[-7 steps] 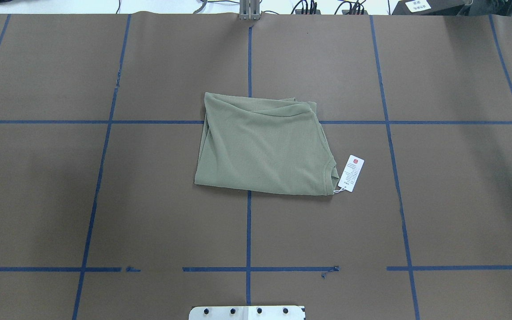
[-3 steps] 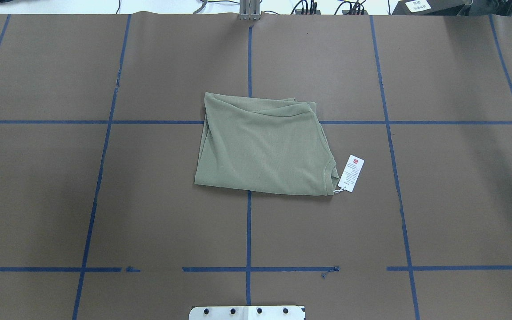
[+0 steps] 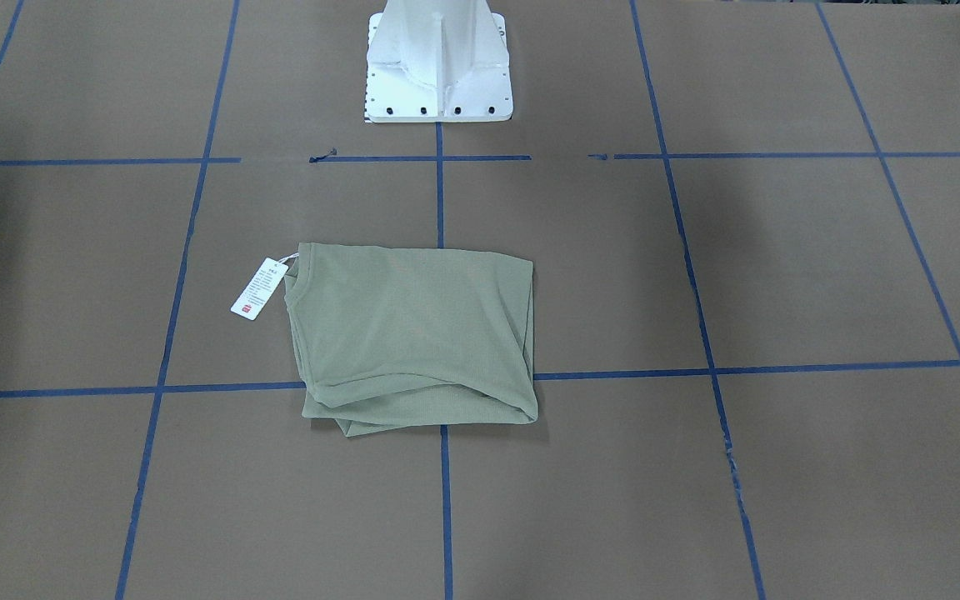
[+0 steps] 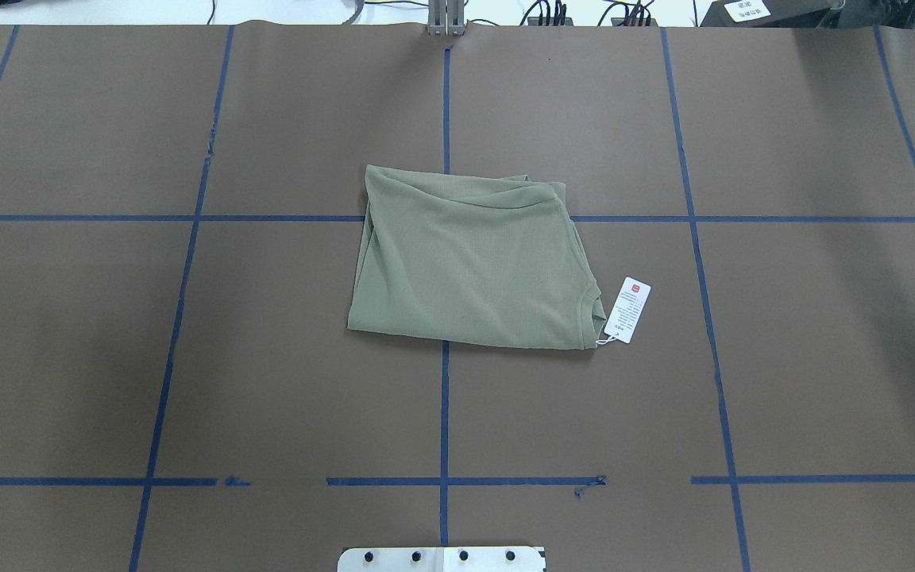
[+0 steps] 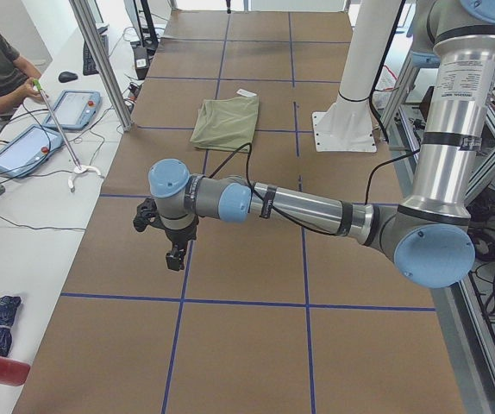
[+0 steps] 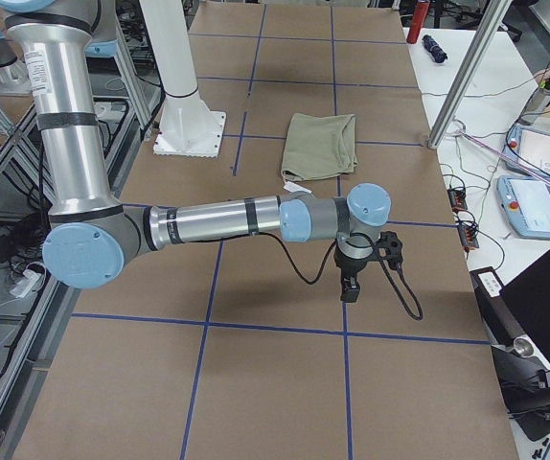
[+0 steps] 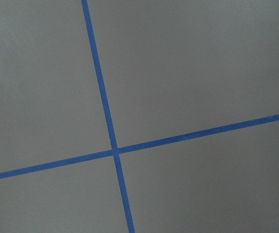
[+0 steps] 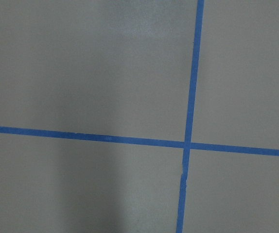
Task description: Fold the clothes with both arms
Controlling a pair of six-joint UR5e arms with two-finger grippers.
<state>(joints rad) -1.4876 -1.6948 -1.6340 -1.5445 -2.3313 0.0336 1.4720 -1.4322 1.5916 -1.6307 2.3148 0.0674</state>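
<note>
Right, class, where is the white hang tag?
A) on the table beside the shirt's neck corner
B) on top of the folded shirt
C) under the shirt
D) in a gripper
A: the hang tag lies on the table just off the neck corner of the shirt.

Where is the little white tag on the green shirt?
In the overhead view the white tag lies on the brown table, just right of the folded green shirt, by its near corner.

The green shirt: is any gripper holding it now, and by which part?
No. The green shirt lies free on the table; the left gripper and the right gripper hang far from it, nothing visible in either.
</note>
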